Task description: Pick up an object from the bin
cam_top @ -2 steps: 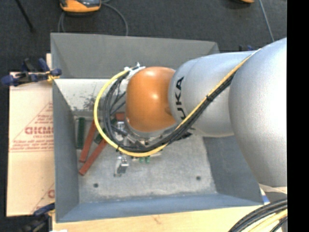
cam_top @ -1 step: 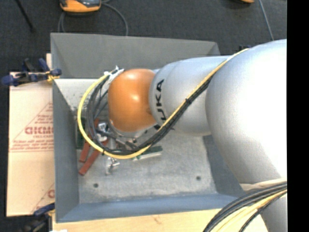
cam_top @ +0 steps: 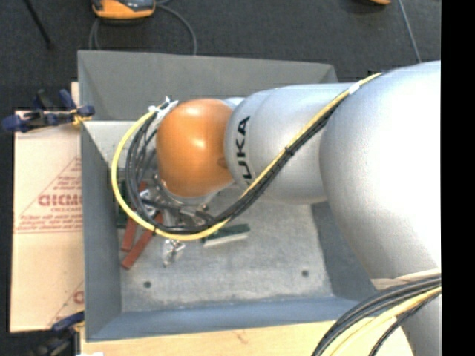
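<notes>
Grey metal bin (cam_top: 100, 273) holds a few small things near its left wall. Two long red-brown sticks lie slanted there, and a flat green and white strip (cam_top: 226, 233) lies near them. The tool (cam_top: 173, 252) is low between the sticks and the strip, just beside the sticks. Whether it is clenched or released cannot be told. The silver arm (cam_top: 297, 154) shows the letters "UKA".

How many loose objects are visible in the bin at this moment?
5. Two red-brown sticks near the left wall; a clear shiny piece beside them; a dark green piece mid-floor; a pale strip just below it. The arm may hide more.
</notes>
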Controlling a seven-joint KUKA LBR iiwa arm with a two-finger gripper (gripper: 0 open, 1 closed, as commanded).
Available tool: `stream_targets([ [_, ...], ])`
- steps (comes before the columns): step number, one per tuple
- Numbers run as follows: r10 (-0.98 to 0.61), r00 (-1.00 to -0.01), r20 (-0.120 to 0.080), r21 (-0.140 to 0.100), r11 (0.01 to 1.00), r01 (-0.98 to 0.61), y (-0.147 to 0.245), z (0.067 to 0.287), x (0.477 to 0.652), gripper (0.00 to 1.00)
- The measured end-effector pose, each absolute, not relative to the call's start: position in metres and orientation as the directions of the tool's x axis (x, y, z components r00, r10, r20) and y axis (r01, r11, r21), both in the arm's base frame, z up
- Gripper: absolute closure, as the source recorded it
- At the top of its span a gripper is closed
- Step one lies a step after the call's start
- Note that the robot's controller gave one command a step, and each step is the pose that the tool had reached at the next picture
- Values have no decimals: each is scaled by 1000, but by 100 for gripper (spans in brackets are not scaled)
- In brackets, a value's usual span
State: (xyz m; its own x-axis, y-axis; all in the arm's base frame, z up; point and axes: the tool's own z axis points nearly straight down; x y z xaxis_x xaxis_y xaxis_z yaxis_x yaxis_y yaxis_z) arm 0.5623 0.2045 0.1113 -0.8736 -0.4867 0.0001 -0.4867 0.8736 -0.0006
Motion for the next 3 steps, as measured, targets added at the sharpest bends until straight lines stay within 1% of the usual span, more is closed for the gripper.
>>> stream_targets([
  [1,-633,-774,-6,-2,774,-633,235,119,566,0],
  [2,-766,-642,-3,-2,642,-766,237,89,570,0],
  [3,-830,-558,-10,-1,558,-830,239,81,595,100],
])
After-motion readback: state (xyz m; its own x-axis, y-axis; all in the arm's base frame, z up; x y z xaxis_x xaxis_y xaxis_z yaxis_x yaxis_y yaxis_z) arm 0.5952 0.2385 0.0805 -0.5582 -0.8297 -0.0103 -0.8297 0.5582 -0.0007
